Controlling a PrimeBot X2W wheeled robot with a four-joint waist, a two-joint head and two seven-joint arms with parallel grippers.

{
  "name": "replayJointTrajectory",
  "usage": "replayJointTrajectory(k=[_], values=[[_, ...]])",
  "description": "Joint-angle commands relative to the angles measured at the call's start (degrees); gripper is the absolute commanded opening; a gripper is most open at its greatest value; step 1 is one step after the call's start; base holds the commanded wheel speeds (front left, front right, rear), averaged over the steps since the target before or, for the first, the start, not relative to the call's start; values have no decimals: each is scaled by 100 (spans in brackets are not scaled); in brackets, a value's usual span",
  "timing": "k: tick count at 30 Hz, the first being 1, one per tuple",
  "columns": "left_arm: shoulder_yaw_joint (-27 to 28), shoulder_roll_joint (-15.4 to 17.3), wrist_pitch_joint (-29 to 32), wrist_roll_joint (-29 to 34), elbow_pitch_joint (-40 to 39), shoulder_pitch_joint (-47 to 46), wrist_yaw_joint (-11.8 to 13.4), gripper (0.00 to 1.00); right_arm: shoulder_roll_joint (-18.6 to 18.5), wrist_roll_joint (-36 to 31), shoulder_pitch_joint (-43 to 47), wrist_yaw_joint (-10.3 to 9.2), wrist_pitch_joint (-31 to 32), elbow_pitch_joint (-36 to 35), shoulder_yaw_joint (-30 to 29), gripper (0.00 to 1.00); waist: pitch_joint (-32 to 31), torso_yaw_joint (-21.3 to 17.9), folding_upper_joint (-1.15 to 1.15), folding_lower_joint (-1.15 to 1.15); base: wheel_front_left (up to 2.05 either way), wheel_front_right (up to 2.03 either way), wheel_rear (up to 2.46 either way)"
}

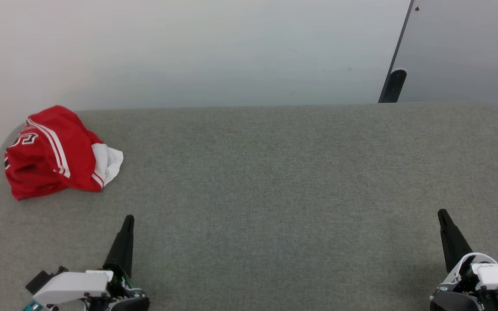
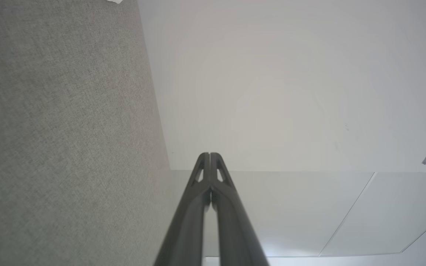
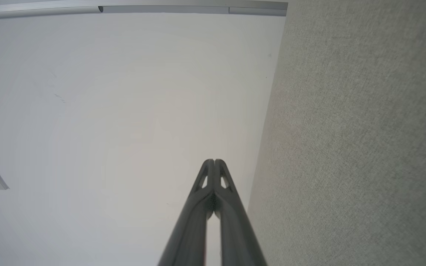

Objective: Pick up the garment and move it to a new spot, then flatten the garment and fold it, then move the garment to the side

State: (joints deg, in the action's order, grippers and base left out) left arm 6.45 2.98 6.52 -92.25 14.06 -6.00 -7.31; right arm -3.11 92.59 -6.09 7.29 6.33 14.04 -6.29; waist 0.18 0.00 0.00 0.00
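The garment (image 1: 52,153) lies crumpled at the far left of the grey fabric table (image 1: 275,181): a red jersey with white-and-red striped trim, a white sleeve poking out on its right, and part of the black lettering showing. My left gripper (image 1: 129,218) rests at the lower left, shut and empty, well in front of and to the right of the garment. My right gripper (image 1: 442,212) sits at the lower right, also shut and empty. In the wrist views each pair of fingertips is pressed together, left gripper (image 2: 209,154), right gripper (image 3: 214,161).
A pale wall (image 1: 214,47) rises behind the table's far edge. A dark post (image 1: 394,84) stands behind the table at the back right. The table's left edge runs close to the garment.
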Motion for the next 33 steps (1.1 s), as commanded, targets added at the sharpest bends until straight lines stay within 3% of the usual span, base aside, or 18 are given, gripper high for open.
replayJointTrajectory(k=[1, 25, 26, 33], values=[[17, -9, -1, 27, 5, -52, -33, 0, 12, -29, -29, 38, 18, 4, -12, 0, 0, 0, 0, 0, 0, 0, 0], [18, -10, 2, 29, 5, -53, -34, 0, 18, -29, -30, 38, 24, 5, -19, 0, 0, 0, 0, 0, 0, 0, 0], [-2, -3, 0, -1, 15, 11, 1, 100, 4, -17, 2, -1, 6, 15, -9, 100, 0, 0, 0, 0, 0, 0, 0], [-59, -53, -16, 7, 194, 193, 20, 100, 32, -50, 168, -8, -26, 164, 19, 100, -5, -2, 0, 0, 0, 0, 0]])
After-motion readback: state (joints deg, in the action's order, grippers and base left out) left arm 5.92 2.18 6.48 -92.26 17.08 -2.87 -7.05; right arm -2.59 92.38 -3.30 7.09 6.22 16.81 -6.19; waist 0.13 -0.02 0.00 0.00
